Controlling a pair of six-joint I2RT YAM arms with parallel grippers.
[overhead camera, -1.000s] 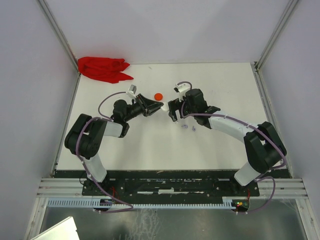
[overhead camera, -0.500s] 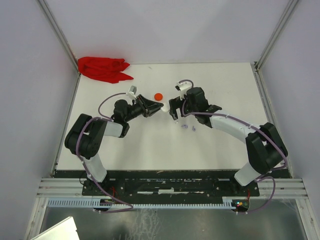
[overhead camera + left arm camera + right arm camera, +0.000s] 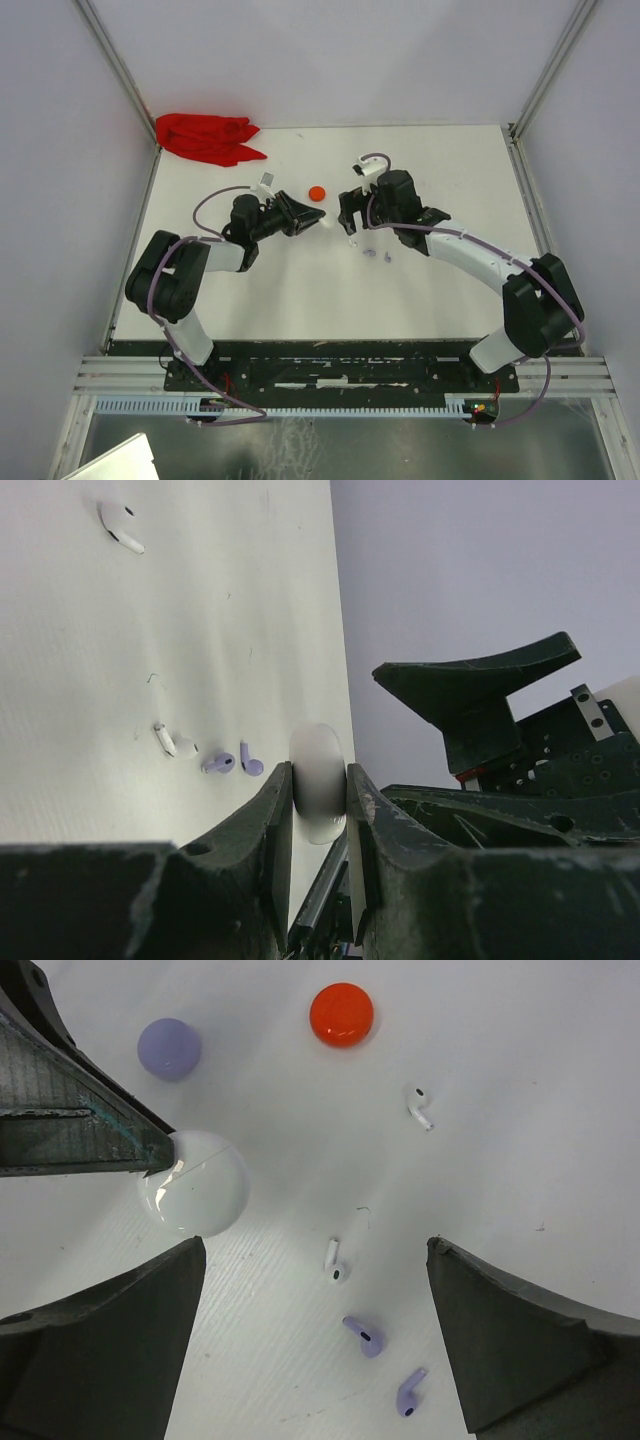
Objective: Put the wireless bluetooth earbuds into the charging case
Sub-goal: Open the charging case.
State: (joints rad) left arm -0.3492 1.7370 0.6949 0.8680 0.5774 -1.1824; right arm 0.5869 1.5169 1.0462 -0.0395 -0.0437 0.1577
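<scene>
My left gripper [image 3: 318, 773] is shut on a white round charging case [image 3: 318, 800], held on edge above the table; the same case [image 3: 195, 1182] shows in the right wrist view with a left fingertip [image 3: 120, 1125] against it. My right gripper [image 3: 315, 1250] hangs open over the loose earbuds. A white earbud [image 3: 335, 1262] lies just below its midpoint, with two purple earbuds [image 3: 365, 1336] [image 3: 408, 1392] nearer the camera. Another white earbud [image 3: 420, 1106] lies farther off. From the left wrist the earbuds appear as two white ones [image 3: 170, 742] and two purple ones [image 3: 218, 764] [image 3: 250, 761].
A red-orange disc [image 3: 341, 1013] [image 3: 317, 192] and a purple disc [image 3: 169, 1048] lie on the white table [image 3: 440, 180] beyond the case. A red cloth [image 3: 205, 138] is bunched in the far left corner. Both grippers [image 3: 318, 215] [image 3: 350, 212] nearly meet at mid-table.
The right gripper has drifted slightly toward the far side of the table, staying open. The left gripper has lowered a little, still holding the white case.
</scene>
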